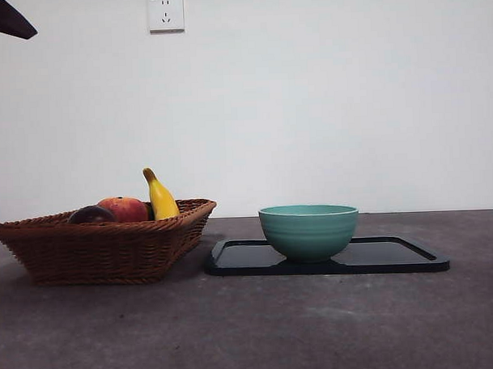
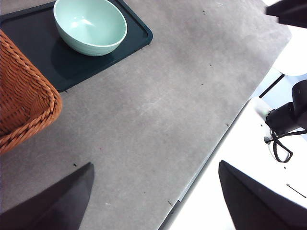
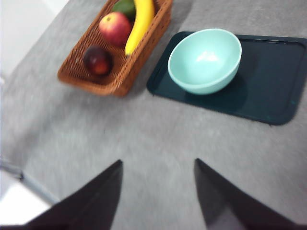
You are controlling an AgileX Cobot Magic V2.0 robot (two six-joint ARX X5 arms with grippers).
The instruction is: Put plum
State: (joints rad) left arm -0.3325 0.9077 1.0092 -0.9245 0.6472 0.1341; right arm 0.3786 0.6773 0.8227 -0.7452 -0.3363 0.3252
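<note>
Wicker basket [image 1: 103,250] nearest, on the grey table [image 1: 260,330]. Inside: plum [image 1: 91,215] at the near end, red-orange fruit [image 1: 124,209] beside it, banana [image 1: 160,196] propped upright, a green fruit [image 3: 125,7] at the far end. Just beside the basket, black tray [image 1: 395,256] carrying a teal bowl [image 1: 308,230], nothing in it. Left gripper [image 2: 156,196] spread wide above bare table; right gripper [image 3: 158,191] parted, holding nothing, well apart from the basket.

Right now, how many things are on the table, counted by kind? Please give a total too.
Fruit: 4, the plum, a red-orange fruit, a banana and a green fruit
Baskets: 1, wicker
Bowls: 1, mint green
Trays: 1, dark
Total: 7
</note>
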